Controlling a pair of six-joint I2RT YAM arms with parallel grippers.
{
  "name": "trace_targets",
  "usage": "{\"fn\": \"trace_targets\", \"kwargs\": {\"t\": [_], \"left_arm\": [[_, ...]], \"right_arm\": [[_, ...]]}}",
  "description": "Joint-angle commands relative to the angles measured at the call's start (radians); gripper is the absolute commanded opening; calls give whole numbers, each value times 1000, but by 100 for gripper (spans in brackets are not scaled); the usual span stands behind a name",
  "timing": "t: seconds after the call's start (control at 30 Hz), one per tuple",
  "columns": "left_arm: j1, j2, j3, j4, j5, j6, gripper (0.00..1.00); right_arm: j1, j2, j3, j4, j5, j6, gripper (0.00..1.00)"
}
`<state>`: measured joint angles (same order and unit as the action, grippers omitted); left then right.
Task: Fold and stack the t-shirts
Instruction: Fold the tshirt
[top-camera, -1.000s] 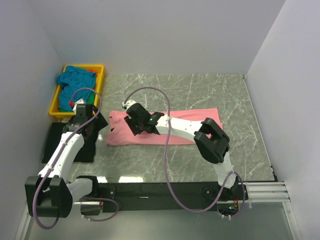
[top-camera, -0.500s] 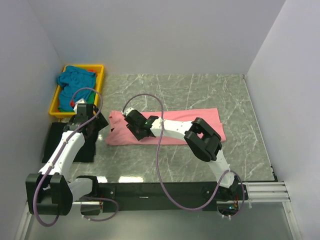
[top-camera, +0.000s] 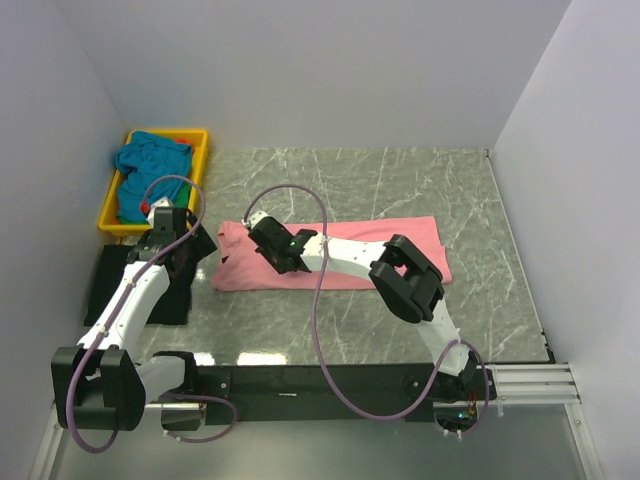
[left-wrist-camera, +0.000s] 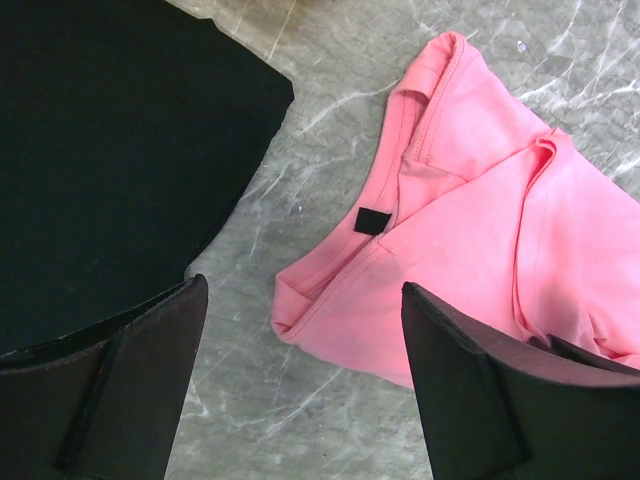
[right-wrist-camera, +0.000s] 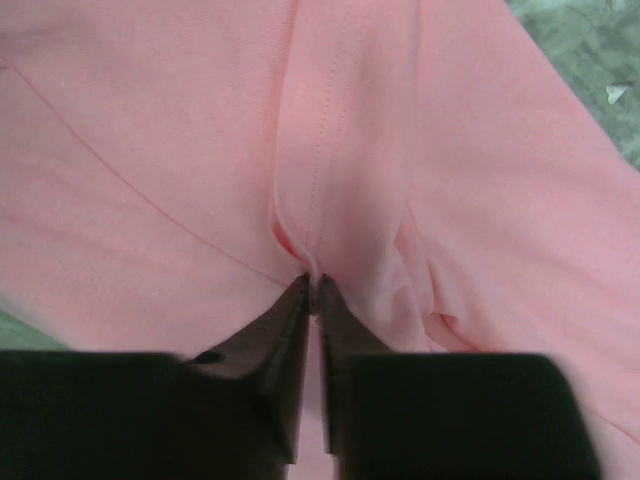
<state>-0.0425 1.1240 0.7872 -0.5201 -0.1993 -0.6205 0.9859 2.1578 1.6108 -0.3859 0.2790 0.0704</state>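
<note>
From above, shows a pink shirt (top-camera: 232, 268) folded long on the counter (top-camera: 400, 185), a blue shirt (top-camera: 150, 158) heaped in the yellow tray (top-camera: 201, 152). Closer in, reveals jaws of the right gripper (right-wrist-camera: 312, 283) pinching a pink fold, jaws of the left gripper (left-wrist-camera: 303, 300) spread over the shirt's neck end.

T-shirt (top-camera: 380, 228) right of tray (top-camera: 203, 150)

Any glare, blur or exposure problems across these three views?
Top external: evenly lit, sharp, pale glare on the table near the bases. Left wrist: salmon t-shirt crisp, black t-shirt a featureless dark mass. Right wrist: right gripper, shut on the t-shirt, looks soft-edged and underexposed.
</note>
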Motion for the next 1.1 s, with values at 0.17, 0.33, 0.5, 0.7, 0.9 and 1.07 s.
{"fn": "trace_targets", "kwargs": {"t": [0.17, 0.33, 0.5, 0.7, 0.9, 1.07], "left_arm": [[3, 3, 7, 23, -3, 18, 84], [3, 5, 6, 25, 0, 19, 84], [3, 8, 6, 26, 0, 19, 84], [3, 11, 6, 26, 1, 21, 84], [3, 19, 7, 22, 3, 19, 84], [3, 19, 6, 19, -2, 18, 84]], "right_arm": [[-46, -21, 40, 21, 32, -17, 0], [-84, -38, 41, 32, 48, -34, 0], [-118, -29, 60, 41, 101, -90, 0], [-148, -12, 81, 62, 169, -118, 5], [-162, 7, 120, 22, 198, -107, 28], [-219, -36, 63, -16, 195, 8, 29]]}}
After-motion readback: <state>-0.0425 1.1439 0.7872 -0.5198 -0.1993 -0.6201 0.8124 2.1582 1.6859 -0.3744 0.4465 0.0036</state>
